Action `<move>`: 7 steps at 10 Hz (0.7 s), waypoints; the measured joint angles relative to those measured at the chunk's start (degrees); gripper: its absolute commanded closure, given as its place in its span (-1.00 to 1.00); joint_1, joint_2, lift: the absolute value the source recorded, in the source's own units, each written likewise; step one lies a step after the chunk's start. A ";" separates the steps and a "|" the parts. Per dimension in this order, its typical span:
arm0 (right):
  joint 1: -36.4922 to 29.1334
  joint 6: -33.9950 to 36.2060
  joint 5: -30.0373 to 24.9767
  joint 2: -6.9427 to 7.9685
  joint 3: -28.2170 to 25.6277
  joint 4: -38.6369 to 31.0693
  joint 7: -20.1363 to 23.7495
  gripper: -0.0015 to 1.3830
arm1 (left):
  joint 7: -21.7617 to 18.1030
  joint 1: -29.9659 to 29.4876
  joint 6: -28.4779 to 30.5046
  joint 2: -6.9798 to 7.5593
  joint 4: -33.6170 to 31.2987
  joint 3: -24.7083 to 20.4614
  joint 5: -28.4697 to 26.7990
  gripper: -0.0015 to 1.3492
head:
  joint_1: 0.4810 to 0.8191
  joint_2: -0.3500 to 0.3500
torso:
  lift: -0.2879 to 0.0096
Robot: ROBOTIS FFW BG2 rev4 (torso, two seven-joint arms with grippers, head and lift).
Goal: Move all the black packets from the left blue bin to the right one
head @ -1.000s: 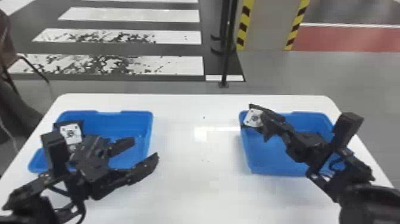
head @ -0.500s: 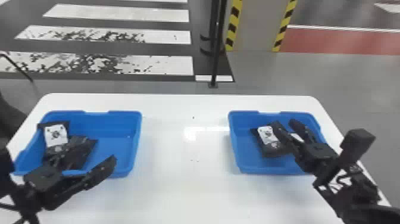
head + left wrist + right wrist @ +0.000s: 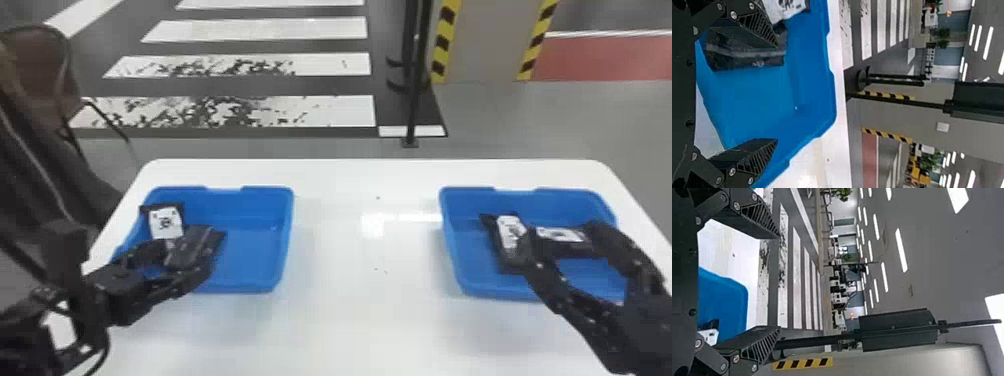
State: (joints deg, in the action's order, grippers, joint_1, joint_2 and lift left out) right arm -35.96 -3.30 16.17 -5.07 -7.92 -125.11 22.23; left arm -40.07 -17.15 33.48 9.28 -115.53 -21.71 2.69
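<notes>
Head view: both blue bins on the white counter (image 3: 330,320), well apart, my arms reaching over both.
Left bin (image 3: 260,250): two packets, together at its left side.
White-labelled packet (image 3: 166,222): far-left corner, label facing up, long axis roughly near-to-far, near end partly hidden.
Dark packet (image 3: 197,242): just beside it on the near side, long axis slanting near-left to far-right, partly covered by my finger.
Left gripper (image 3: 190,256): released, fingers spread over the left bin; left wrist view has them wide apart, dark packet by one finger, nothing grasped.
Right bin (image 3: 570,196): two more packets, side by side.
Inner packet (image 3: 511,240): left part of the bin, label up, long axis slanting from far-left to near-right.
Crosswise packet (image 3: 560,235): right of the inner one, label up, long axis side to side, ends partly behind my fingers.
Right gripper (image 3: 559,240): released, fingers over the right bin; wide gap in right wrist view, nothing clamped.
Floor behind: crosswalk stripes (image 3: 320,65), dark post (image 3: 414,100).
</notes>
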 measured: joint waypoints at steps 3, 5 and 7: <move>-6.64 -0.75 3.18 0.52 2.80 -3.97 0.00 -0.68 | 1.38 5.32 10.77 1.37 0.08 -0.11 -8.47 -0.70 | 0.27 0.68 | -0.01; -7.20 -0.26 4.17 0.51 2.89 -4.14 0.00 -0.68 | 1.95 9.53 17.58 2.44 2.08 2.13 -10.78 -0.69 | 0.27 0.70 | -0.01; -7.17 0.54 5.03 0.51 3.00 -3.74 0.00 -0.68 | 2.57 14.01 21.19 3.11 6.56 4.92 -11.39 -0.68 | 0.27 0.66 | -0.01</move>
State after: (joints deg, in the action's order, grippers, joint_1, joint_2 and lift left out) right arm -43.12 -2.76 21.20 -4.57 -4.92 -128.86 22.23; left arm -37.49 -3.14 54.67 12.40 -108.97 -16.79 -8.71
